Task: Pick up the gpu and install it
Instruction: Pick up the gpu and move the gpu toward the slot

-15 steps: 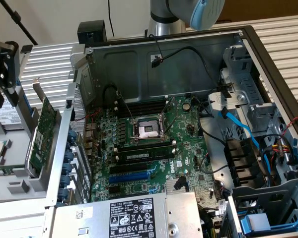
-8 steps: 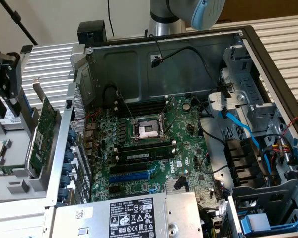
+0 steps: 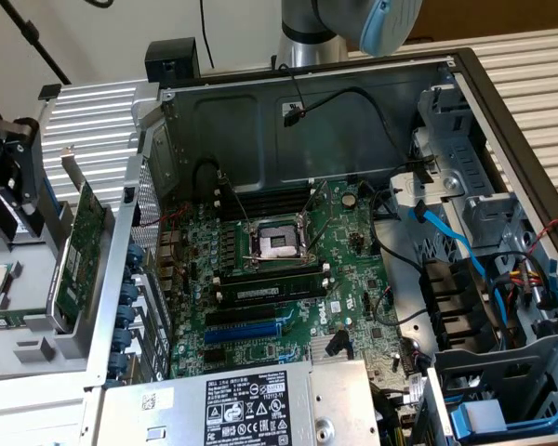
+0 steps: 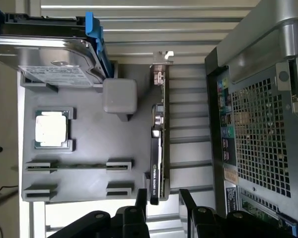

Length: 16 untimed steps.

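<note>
wrist view: black gripper [image 4: 163, 194], jaws apart, at thin flat gpu [image 4: 154, 173] end.

We see the arm [image 3: 353, 23] cut off at the exterior view's top edge. The gpu [image 4: 158, 148] turns only its thin edge to the wrist camera, both faces hidden. The fingers [image 4: 188, 203] and the hard drive [image 4: 49, 54] run past the wrist view's edges. The fine print on the power supply label [image 3: 246, 404] is too small to read.
</note>
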Each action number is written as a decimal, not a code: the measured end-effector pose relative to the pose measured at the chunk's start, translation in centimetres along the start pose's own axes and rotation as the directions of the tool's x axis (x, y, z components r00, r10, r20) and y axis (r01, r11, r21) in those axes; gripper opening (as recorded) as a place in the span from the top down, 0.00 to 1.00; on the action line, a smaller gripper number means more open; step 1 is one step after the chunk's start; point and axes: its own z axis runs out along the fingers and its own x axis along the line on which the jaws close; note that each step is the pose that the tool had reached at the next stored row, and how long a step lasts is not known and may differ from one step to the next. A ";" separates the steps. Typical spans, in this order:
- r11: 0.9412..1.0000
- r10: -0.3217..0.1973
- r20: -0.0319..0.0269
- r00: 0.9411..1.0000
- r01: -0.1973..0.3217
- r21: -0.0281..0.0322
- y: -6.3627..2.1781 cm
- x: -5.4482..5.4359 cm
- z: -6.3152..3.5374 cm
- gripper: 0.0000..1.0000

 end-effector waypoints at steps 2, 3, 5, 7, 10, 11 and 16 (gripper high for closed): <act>1.000 -0.001 0.008 1.000 0.001 -0.001 -0.11 -0.1 0.19 0.61; 1.000 -0.001 0.009 1.000 0.001 -0.001 -0.11 -0.3 0.29 0.61; 1.000 -0.001 0.011 1.000 0.001 -0.001 -0.11 -0.6 0.63 0.61; 1.000 0.000 0.011 1.000 0.001 -0.002 -0.13 -0.6 0.99 0.61; 1.000 0.000 0.011 1.000 0.001 -0.002 -0.18 -0.5 1.54 0.61; 1.000 0.000 0.011 1.000 0.000 -0.002 -0.19 -0.4 1.69 0.61; 1.000 0.000 0.010 1.000 0.000 -0.002 -0.20 -0.3 1.75 0.61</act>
